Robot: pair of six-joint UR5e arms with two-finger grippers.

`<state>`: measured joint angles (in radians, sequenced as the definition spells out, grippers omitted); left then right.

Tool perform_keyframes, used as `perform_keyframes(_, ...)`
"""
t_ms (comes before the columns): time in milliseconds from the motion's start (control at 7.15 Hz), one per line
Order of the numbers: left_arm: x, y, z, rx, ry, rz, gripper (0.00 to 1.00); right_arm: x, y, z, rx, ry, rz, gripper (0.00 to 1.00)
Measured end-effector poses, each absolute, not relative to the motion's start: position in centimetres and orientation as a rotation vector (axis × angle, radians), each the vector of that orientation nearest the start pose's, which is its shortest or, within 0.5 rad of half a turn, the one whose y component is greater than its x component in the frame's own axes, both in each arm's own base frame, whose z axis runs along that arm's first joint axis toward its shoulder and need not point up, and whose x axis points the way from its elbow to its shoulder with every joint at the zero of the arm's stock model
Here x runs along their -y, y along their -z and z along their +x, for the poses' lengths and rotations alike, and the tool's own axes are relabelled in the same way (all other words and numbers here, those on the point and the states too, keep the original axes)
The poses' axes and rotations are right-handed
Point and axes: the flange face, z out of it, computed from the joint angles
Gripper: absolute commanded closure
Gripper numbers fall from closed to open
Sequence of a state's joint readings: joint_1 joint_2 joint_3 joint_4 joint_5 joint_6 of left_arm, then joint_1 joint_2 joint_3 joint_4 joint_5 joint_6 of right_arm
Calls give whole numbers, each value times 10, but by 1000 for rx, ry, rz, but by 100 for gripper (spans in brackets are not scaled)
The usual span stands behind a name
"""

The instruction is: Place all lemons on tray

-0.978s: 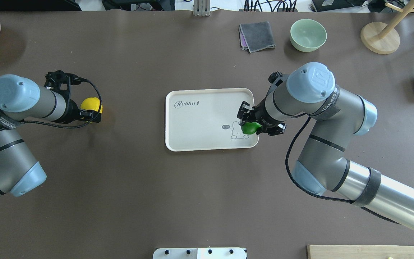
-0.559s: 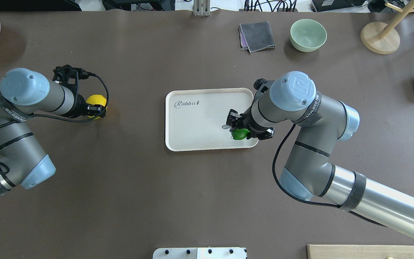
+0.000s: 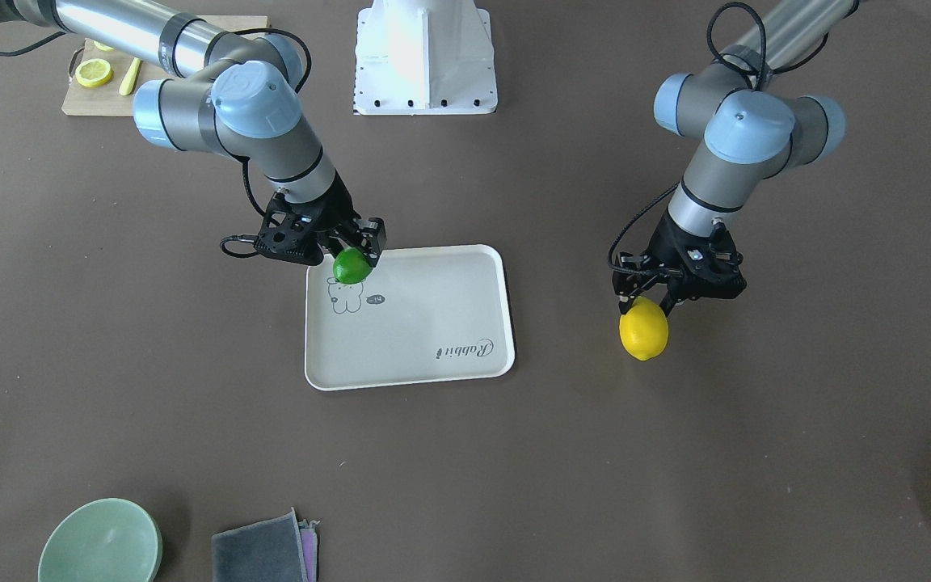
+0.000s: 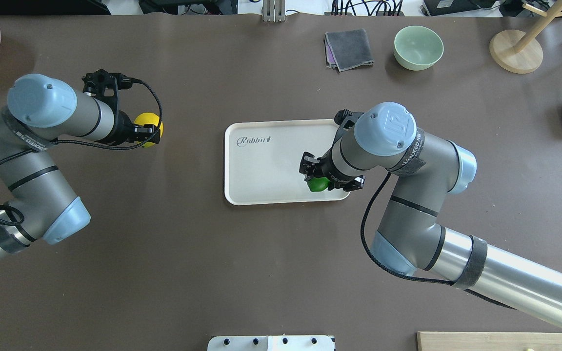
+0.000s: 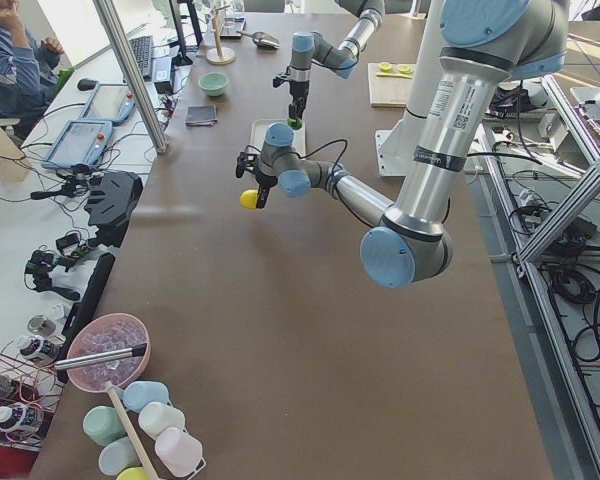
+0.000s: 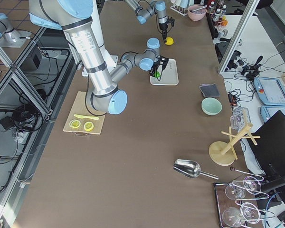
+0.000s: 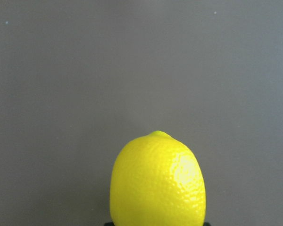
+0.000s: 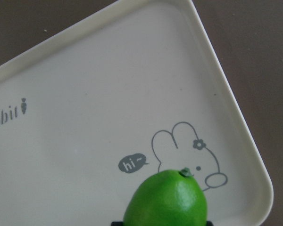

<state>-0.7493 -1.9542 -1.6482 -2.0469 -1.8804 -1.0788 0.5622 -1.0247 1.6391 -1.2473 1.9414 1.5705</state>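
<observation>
Brown desk (image 4: 261, 282) runs wide, with the tray (image 3: 425, 299) at its middle. The right tool (image 3: 350, 257) is clamped on the green lemon (image 3: 351, 267), just above the tray's rabbit corner, likely so it can be set down inside the rim. The left tool (image 3: 645, 305) grips the yellow lemon (image 3: 643, 330) by one end, above the desk nearer the left edge, well apart from the tray, probably for carrying over.

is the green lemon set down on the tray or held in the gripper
Held. The right gripper is shut on the green lemon above the tray's rabbit corner; whether it touches the tray cannot be told.
</observation>
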Motion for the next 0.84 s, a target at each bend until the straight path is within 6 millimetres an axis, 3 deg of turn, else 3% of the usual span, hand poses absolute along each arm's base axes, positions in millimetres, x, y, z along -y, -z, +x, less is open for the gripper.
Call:
perform_keyframes(140,512,-328,421,-970,117,295,100,446,-277,-519,983,-331,-60,1)
perform_keyframes(419,498,-270,466,-1030,143,250,100,451,-282,-518,968,-331,-48,0)
perform_keyframes(699,493,-225,512,-1036,156,239,100,469,-282,-498,973,-351,-58,0)
perform_keyframes(839,495,-213,530,-1032,161,240,79,485,-287,-476,979,-358,-74,0)
